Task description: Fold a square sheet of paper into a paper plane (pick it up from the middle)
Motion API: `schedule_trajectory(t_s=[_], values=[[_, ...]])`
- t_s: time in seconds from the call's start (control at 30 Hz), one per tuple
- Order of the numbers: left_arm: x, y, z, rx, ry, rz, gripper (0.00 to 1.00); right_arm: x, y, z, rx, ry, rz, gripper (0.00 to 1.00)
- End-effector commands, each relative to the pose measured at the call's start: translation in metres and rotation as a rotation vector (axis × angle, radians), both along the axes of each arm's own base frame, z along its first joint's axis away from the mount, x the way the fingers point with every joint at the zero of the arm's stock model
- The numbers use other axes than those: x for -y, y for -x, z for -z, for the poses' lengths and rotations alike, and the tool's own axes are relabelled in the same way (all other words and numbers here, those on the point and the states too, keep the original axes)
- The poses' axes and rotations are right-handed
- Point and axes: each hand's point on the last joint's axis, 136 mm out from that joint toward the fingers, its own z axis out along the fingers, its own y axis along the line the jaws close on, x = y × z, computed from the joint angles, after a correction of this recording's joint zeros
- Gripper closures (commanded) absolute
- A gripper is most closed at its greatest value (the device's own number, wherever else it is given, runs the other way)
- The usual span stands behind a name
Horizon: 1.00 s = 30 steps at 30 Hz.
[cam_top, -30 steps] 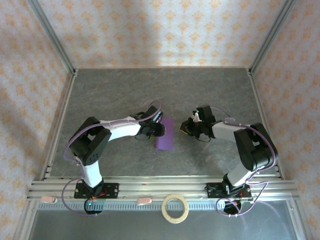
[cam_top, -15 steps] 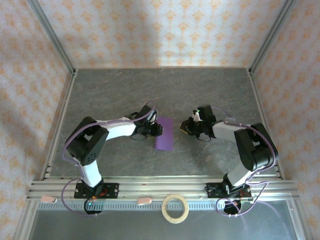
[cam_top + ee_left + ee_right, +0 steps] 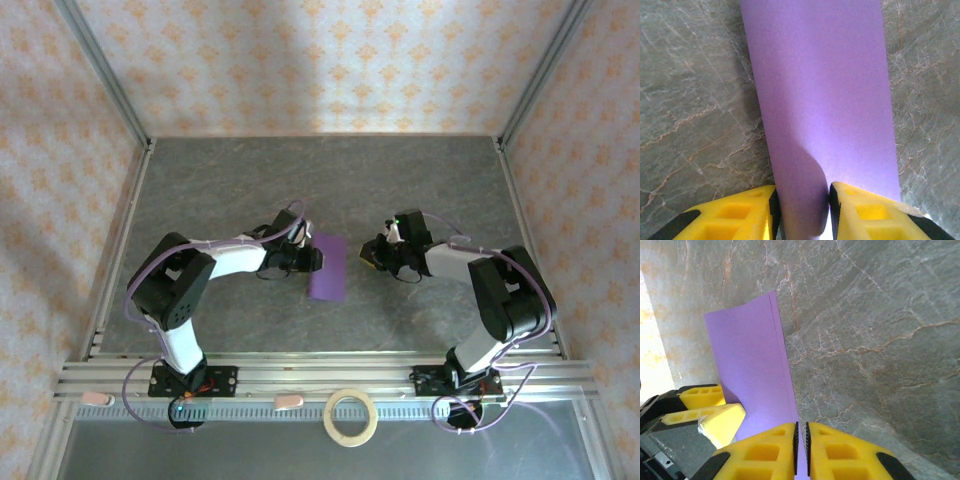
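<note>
We see the purple paper [image 3: 328, 268] lying flat on the grey table [image 3: 220, 190], about in the middle. It is folded into a long, thin strip. One short end points to the far side and the other to the near side. Along one long side we see two edges lying almost on top of each other, so there are two layers.

The left gripper [image 3: 802, 192] comes in from the left and sits low at the left edge of the strip, close to its far end. Its two yellow fingers [image 3: 740, 212] stand apart, and purple paper fills the gap between them. The paper seems to bend up a little there. One finger sits at the paper's edge and the other sits over the paper. We cannot tell if the fingers squeeze the paper or just rest around it.

The right gripper [image 3: 801, 426] is just beside the right side of the strip, also close to the far end. Its yellow fingers are closed almost all the way, with just a thin slit between them. From its own camera, the long edge of the paper runs right up to its fingertips.

A tan tape ring [image 3: 351, 416] lies on the near rail, well apart from the paper.
</note>
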Motion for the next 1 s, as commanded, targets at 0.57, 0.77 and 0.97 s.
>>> schedule_trajectory(t_s=[0.57,0.77,0.97], values=[[-0.026,0.003,0.02,-0.042,-0.056,-0.035,0.63,-0.003,-0.005,-0.009,0.027,-0.034,-0.003,0.85],[-0.037,-0.002,0.024,-0.047,-0.126,-0.088,0.61,-0.002,-0.005,-0.008,0.026,-0.03,-0.002,0.85],[-0.04,-0.001,0.029,-0.051,-0.163,-0.09,0.59,-0.003,-0.005,-0.009,0.026,-0.032,-0.002,0.85]])
